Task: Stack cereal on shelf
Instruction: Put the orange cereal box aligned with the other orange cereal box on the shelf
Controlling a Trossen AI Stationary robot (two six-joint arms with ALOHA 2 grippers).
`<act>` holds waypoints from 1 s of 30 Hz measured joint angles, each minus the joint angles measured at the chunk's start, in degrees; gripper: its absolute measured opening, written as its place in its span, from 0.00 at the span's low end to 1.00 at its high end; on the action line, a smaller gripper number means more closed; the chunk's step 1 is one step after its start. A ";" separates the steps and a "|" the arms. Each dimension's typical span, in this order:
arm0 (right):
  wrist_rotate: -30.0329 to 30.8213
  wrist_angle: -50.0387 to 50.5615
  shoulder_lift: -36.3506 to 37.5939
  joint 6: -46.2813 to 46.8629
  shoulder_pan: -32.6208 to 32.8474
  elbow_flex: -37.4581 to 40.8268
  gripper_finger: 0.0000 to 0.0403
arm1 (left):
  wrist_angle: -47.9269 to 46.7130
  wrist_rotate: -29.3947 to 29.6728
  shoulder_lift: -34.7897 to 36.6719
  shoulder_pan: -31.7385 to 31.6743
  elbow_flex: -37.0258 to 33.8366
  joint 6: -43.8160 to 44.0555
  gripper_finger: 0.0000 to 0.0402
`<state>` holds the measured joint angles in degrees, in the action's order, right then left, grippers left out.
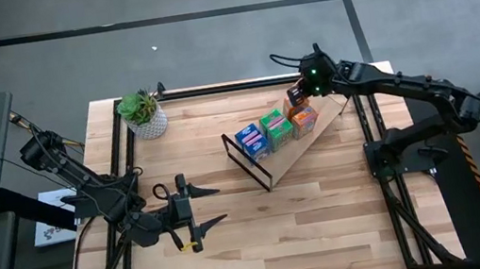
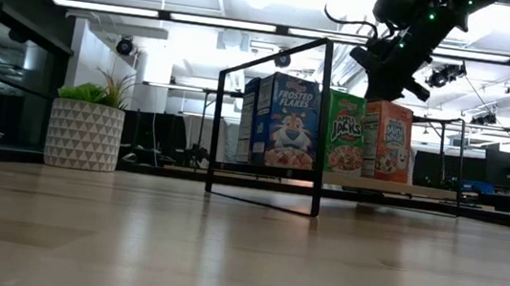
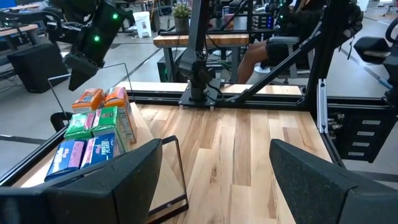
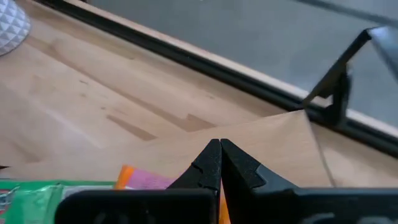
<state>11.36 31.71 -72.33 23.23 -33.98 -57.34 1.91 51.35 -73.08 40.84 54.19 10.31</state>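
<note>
The shelf (image 1: 274, 161) lies angled near the table's (image 1: 330, 226) far right corner, carrying the cereal boxes (image 1: 275, 129) in a row: blue, green, then orange toward the far edge. The right gripper (image 1: 298, 93) hangs just over the orange box, fingers pressed together on nothing. The left gripper (image 1: 201, 208) waits over the near left part of the tabletop, jaws spread wide and empty, with bare wood between it and the shelf. A potted plant (image 1: 143, 115) stands at the far left corner. Only the low view shows the box fronts upright inside the black frame; the left wrist view alone shows a seated person (image 3: 280, 43) beyond the table.
</note>
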 joint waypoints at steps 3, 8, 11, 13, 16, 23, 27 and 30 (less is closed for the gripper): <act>2.77 1.44 0.81 -0.64 0.00 0.00 0.00 | -0.49 0.00 0.00 0.01 0.00 0.02 0.72; 7.67 9.01 2.86 0.04 0.00 0.00 0.00 | -0.66 0.00 -0.02 0.02 0.00 0.02 0.72; 5.68 11.96 3.14 1.44 0.16 0.00 0.00 | -0.66 0.00 0.00 0.02 0.00 0.02 0.72; 3.51 12.71 3.10 1.78 0.96 0.02 0.00 | -0.63 0.01 -0.01 0.01 0.00 0.02 0.72; 3.08 12.50 2.90 1.78 2.98 0.04 0.00 | -0.57 0.02 0.00 0.02 0.00 0.04 0.72; 4.55 10.15 2.90 2.22 5.46 0.04 0.00 | -0.55 0.02 -0.01 0.02 0.00 0.06 0.72; 4.56 10.03 2.90 2.24 5.53 0.04 0.00 | -0.53 0.02 0.00 0.02 0.00 0.06 0.72; 4.71 9.85 2.90 2.24 5.53 0.04 0.00 | -0.52 0.02 -0.01 0.02 0.00 0.06 0.72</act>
<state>16.08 41.56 -69.43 25.47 -28.45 -57.30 1.39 51.37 -73.09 40.86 54.19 10.37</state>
